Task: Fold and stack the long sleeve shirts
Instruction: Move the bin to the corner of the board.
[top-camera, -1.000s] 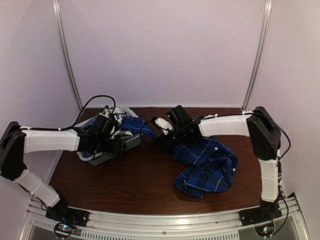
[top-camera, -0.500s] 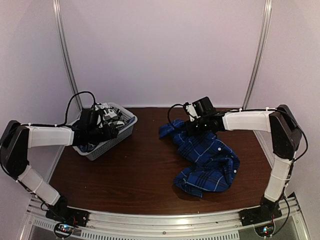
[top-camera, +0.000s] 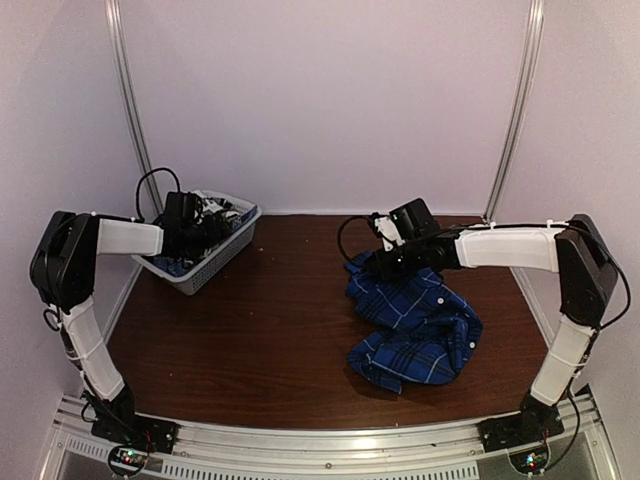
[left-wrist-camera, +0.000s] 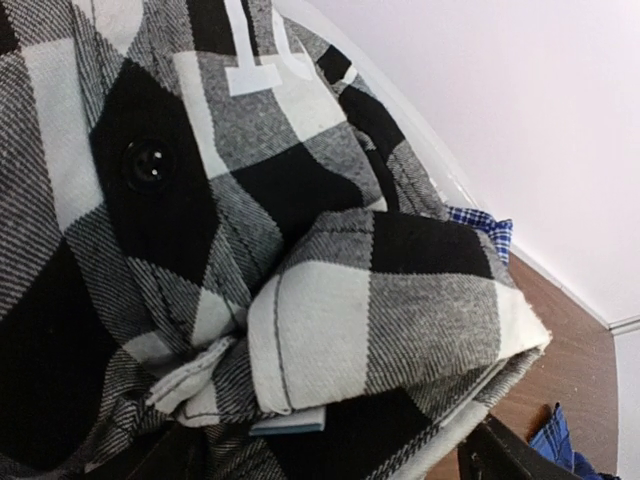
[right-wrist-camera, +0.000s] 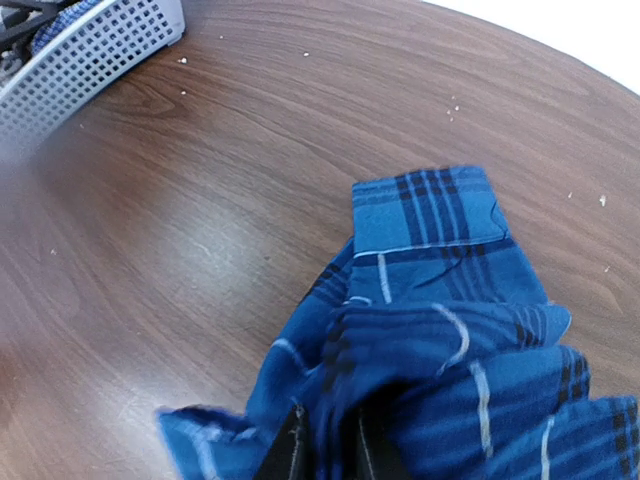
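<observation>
A blue plaid long sleeve shirt lies crumpled on the table, right of centre. My right gripper sits at its far left corner; in the right wrist view the gripper is shut on a fold of that blue shirt. A black-and-white checked shirt lies bunched in the white mesh basket at the back left. My left gripper reaches into the basket. The checked shirt fills the left wrist view, and the left gripper is open wide around the cloth, both dark fingertips showing.
The basket stands against the left wall. A bit of blue plaid cloth shows in it beside the checked shirt. Bare brown table lies between basket and blue shirt. Both arms stretch across the back half.
The blue shirt's sleeve has come away from the basket, drawn right by my right gripper, which closed on it. The basket and my left gripper have shifted to the back left.
</observation>
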